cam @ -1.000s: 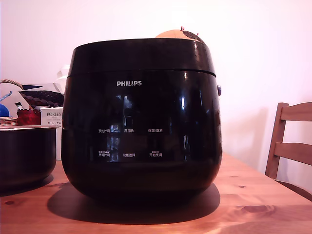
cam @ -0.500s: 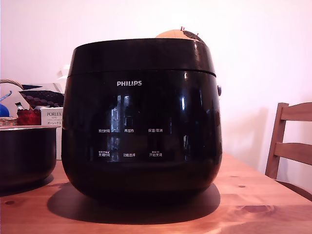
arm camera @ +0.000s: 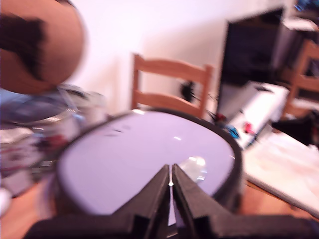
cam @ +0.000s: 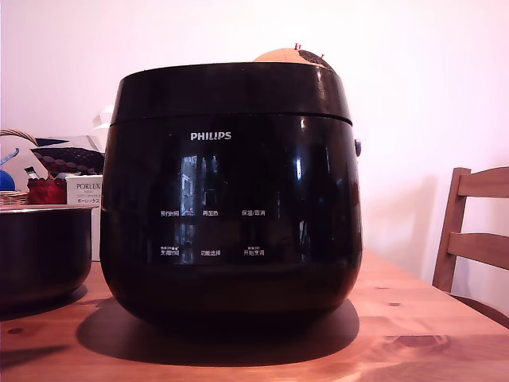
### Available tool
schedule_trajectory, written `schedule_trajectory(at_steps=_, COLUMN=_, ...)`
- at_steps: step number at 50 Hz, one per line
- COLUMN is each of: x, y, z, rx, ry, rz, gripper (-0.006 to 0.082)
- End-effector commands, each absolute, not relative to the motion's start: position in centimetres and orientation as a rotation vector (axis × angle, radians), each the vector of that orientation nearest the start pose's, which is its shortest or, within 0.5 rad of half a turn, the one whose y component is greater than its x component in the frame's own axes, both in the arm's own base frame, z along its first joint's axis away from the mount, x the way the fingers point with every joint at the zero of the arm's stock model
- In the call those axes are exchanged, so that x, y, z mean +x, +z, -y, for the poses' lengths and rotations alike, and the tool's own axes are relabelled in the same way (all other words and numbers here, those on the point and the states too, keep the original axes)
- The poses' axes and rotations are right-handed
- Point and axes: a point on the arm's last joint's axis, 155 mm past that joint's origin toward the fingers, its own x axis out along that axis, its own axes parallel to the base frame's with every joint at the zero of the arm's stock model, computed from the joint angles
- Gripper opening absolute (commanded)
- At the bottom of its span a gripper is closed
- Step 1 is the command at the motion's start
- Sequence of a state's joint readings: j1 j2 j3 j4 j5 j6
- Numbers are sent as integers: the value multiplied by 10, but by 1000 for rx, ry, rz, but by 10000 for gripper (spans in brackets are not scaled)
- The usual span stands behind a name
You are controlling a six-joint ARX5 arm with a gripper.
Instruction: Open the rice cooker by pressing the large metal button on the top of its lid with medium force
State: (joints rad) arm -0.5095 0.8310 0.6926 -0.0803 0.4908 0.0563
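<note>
The gripper (arm camera: 171, 183) is hovering above the lid (arm camera: 129, 154), jaws clenched on nothing. The cooker (cam: 231, 191) is sitting shut on the table (cam: 413, 334).

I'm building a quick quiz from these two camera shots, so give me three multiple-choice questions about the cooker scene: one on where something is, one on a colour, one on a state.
1. In the exterior view, where is the dark pot relative to the rice cooker?
A. to its left
B. to its right
C. on top of it

2. What colour is the PHILIPS logo?
A. red
B. white
C. yellow

3. How is the lid?
A. raised upright
B. removed
C. closed

Answers: 1 A, the pot sits at that view's left edge. 2 B, the letters are white on black. 3 C, it sits flush, and the shut gripper hovers over it.
</note>
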Motion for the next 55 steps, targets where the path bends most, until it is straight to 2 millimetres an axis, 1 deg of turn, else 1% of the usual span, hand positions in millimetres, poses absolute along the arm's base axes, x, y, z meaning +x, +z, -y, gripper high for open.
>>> schedule_trajectory(at_steps=1, x=238, y=275, z=238, rx=62, ry=-1009, rz=-190, gripper=-24)
schedule_trajectory(at_steps=11, x=245, y=262, z=258, rx=70, ry=-1042, rz=-212, gripper=-24)
schedule_trajectory(at_steps=23, x=257, y=246, z=274, rx=74, ry=-1063, rz=-231, gripper=-24)
schedule_trajectory(at_steps=33, x=258, y=229, z=283, rx=96, ry=-1081, rz=-266, gripper=-24)
schedule_trajectory(at_steps=42, x=261, y=233, z=289, rx=104, ry=-1085, rz=-234, gripper=-24)
schedule_trajectory(at_steps=55, x=267, y=223, z=289, rx=138, ry=-1055, rz=-248, gripper=-24)
